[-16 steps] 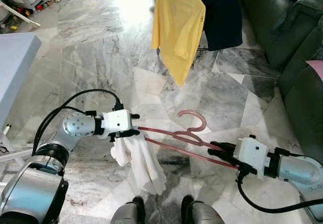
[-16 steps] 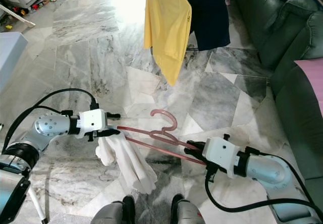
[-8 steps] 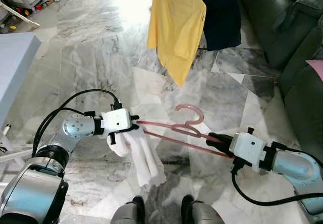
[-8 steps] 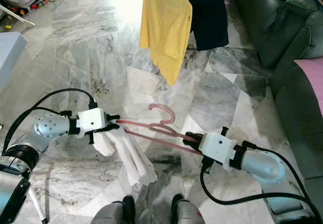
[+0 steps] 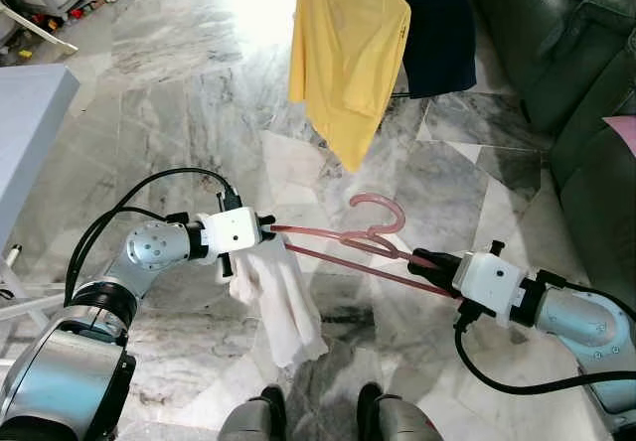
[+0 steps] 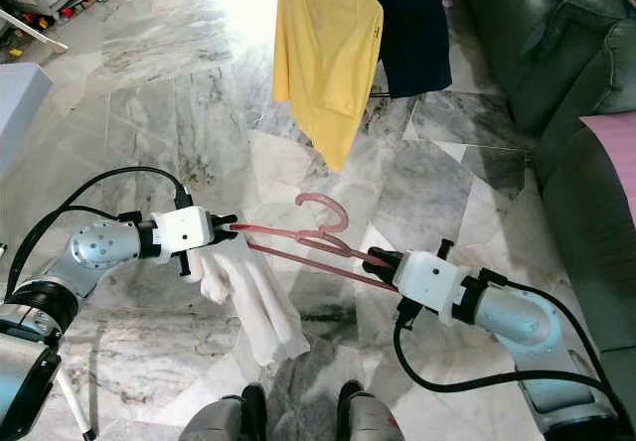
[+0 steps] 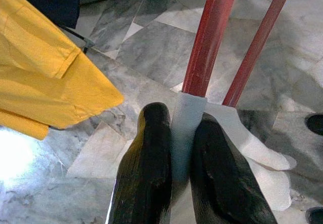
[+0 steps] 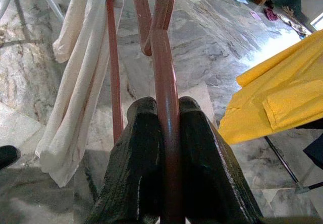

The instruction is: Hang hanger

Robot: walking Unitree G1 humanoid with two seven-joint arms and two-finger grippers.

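The pink hanger point(image 5: 366, 247) spans between both grippers. The left gripper point(image 5: 266, 236) pinches its end wrapped in the white cloth point(image 5: 281, 297); the right gripper point(image 5: 425, 260) clamps the other end.

Left hand point(image 5: 266, 233) clamped shut, right hand point(image 5: 425, 259) likewise, apparently, arms spread low

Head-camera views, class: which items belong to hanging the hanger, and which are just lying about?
In use: pink plastic hanger; white cloth draped on it; left gripper; right gripper.

Lying about: yellow shirt; dark green sofa; grey table.
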